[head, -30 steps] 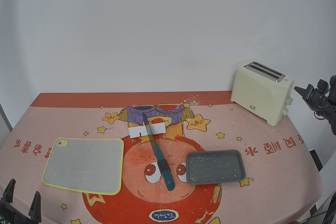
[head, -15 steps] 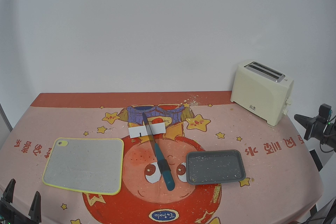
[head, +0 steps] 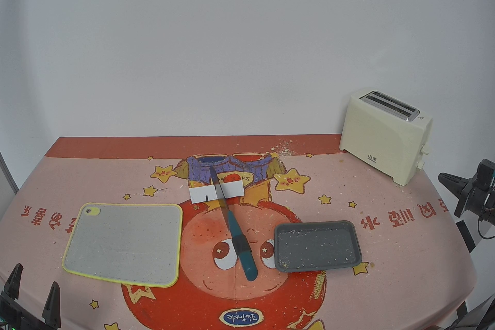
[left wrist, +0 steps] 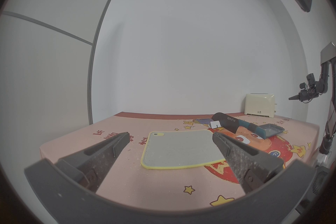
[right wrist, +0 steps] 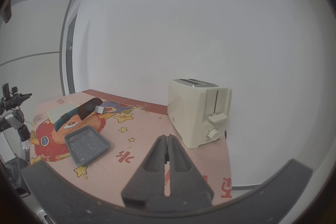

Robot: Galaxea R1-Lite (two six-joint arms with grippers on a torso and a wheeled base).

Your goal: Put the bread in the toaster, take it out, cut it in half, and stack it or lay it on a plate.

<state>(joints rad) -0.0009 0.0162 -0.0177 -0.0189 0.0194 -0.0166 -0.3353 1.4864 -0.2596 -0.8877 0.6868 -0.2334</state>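
- Right gripper (right wrist: 167,139) hangs just off the table's 3 o'clock edge, fingers pressed flat together with nothing between them, nose aimed at the toaster's lever side
- Toaster (head: 384,140) stands at 2 o'clock, slots facing up. Its lever (right wrist: 217,117) sits low in its track, and whether a slice is down inside I cannot tell
- My read: this is the toasting stage, lift-out to come. Spread those fingers before going in, drop straight over a slot, pinch the slice's top edge lightly, and pull up along the slot line so the crust doesn't snag
- Left gripper (left wrist: 170,137) waits at the 7 o'clock corner, fingers spread wide and holding nothing, facing the cutting board (head: 124,243) at 8 o'clock
- Knife (head: 232,225) lies dead centre, teal handle toward 6, blade toward 12 across a white card (head: 198,193)
- Grey tray (head: 319,243) sits at 4 o'clock, with crumbs in it
- Pink cartoon tablecloth (head: 412,243) is dusted with crumbs, and there's a plain white wall (head: 232,37) behind
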